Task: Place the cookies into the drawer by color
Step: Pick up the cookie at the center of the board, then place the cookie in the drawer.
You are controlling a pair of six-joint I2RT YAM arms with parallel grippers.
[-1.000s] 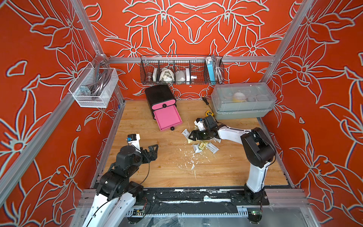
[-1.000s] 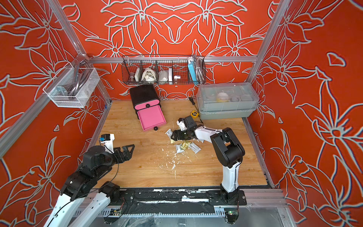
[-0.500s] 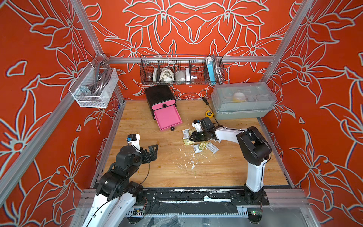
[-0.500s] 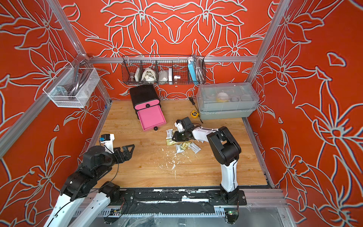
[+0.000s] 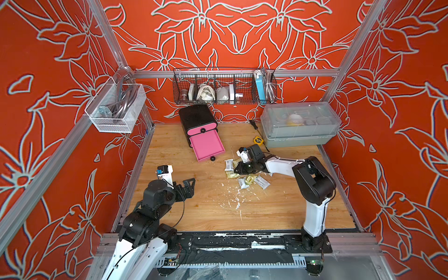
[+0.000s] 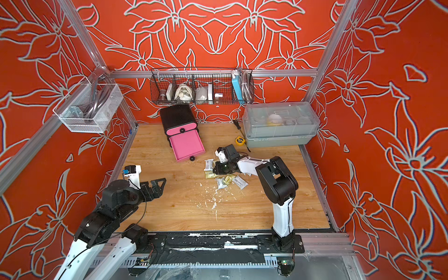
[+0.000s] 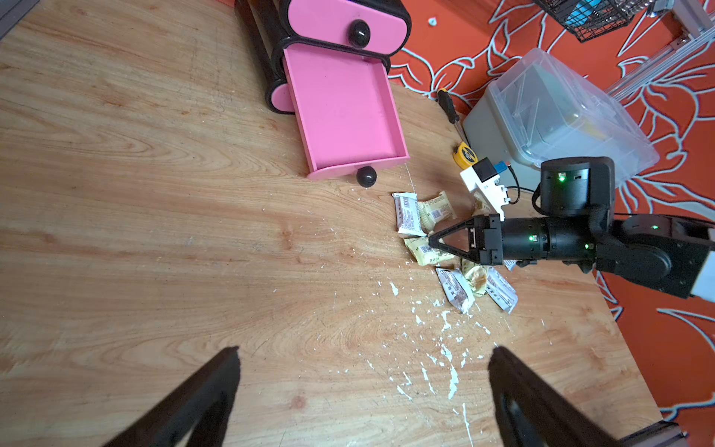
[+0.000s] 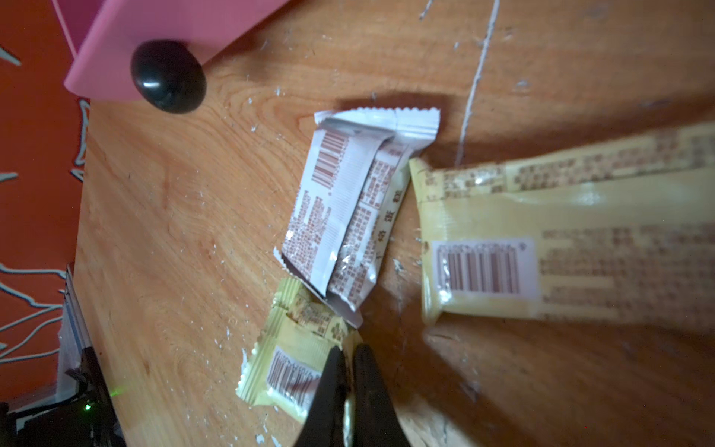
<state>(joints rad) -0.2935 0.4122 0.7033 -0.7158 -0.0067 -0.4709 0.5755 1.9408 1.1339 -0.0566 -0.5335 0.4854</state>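
Pink catches the eye first: a small black rounded chest stands at the back of the wooden worktop, and its middle pink drawer is pulled right out, its round black knob pointing toward the arms. Just off that knob end lie the cookies, a loose scatter of little crimped packets flat on the wood, every one outside the drawer.

Closest to the knob is a white-silver packet, barcode up. A pale yellow packet touches the end of it that points away from the drawer. The right pincer reaches in low over the wood with its jaws pressed almost together on the edge of that pale yellow packet. A sliver of wrapper shows between them, and the packet looks to be resting on the worktop.

Farther from the drawer, a crumpled gold packet sits bunched between two more white-silver ones, with white flecks strewn just past them.

The left pincer hangs over bare wood well apart from the drawer, jaws spread wide, gripping nothing.

A round yellow tape measure lies beside a grey translucent lidded box, off to the side of the drawer.
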